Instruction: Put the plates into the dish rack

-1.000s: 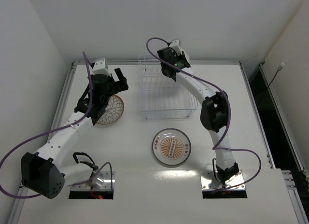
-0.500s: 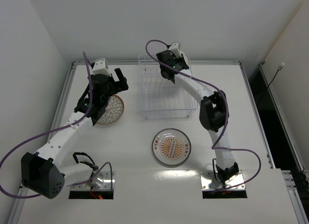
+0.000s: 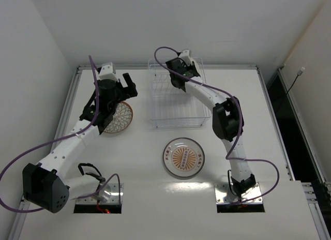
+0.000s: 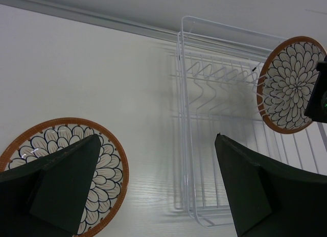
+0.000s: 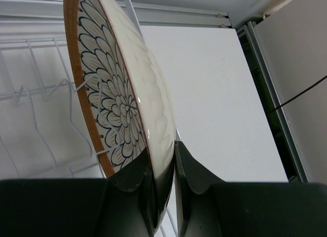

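The dish rack point(image 3: 178, 103) stood at the far middle of the surface point(image 3: 264, 126). The left plate point(image 3: 120, 117) lay flat on the surface beside the rack, apart from it, under the left pincer point(image 4: 156, 138). The front plate point(image 3: 183, 157) lay flat before the rack, nearer the arm bases. The upright plate point(image 5: 122, 94) stood on edge among the wires at the rack's far end, clamped in the right pincer point(image 5: 163, 160).

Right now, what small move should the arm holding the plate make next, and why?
Probably open the right gripper a little: the plate it pinches stands on edge among the wire dividers of the dish rack, so it looks ready to be released.
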{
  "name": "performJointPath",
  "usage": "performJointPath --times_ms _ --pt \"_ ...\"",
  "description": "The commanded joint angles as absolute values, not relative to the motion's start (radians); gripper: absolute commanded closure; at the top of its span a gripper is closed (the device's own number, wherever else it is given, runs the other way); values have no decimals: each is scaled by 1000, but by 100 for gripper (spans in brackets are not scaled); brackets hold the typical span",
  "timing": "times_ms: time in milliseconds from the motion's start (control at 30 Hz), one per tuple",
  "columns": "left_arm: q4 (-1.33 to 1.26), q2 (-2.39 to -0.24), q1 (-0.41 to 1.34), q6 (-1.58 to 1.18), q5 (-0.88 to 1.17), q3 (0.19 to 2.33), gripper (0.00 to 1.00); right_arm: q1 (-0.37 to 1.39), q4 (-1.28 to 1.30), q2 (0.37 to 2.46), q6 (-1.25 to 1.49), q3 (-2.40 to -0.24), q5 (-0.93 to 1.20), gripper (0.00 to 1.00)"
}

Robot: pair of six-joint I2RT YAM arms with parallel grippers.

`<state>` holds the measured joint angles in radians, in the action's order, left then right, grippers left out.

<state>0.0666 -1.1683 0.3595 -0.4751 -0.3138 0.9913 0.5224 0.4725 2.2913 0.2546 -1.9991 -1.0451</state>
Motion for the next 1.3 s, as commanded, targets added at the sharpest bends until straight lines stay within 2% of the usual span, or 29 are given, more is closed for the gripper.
performJointPath --times_ms 0,33,100,133,233,333,433,700,1067,1200,1233,1267 --pt "37 -1140 367 -468 -314 999 6 541 511 2304 373 -1957 -841 100" --pt "37 -1140 367 -468 -314 999 6 541 511 2304 373 -1957 -841 100" --pt "37 -1140 367 -468 -314 999 6 541 511 2304 373 -1957 -832 92" --pt "37 -1140 367 -468 -314 999 6 541 511 2304 382 -1957 -831 80" --pt "37 -1140 367 -468 -314 999 6 541 511 2281 391 -1957 -831 59" --pt "37 -1140 367 -468 -314 999 6 541 511 2255 391 -1957 -854 48" --pt "37 -1140 367 -468 -314 999 6 552 520 2226 391 -1968 -882 44" --pt "37 -1140 367 -468 -314 999 6 552 554 2175 380 -2055 -893 43" --pt "37 -1140 367 -468 -314 999 6 499 594 2247 380 -2125 -900 44" --pt "37 -1140 367 -468 -314 999 4 463 594 2247 403 -2115 -888 53" --pt "37 -1140 367 -468 -314 999 4 463 594 2234 416 -2093 -888 61" --pt "37 -1140 367 -468 -314 999 4 454 594 2224 416 -2082 -888 66"
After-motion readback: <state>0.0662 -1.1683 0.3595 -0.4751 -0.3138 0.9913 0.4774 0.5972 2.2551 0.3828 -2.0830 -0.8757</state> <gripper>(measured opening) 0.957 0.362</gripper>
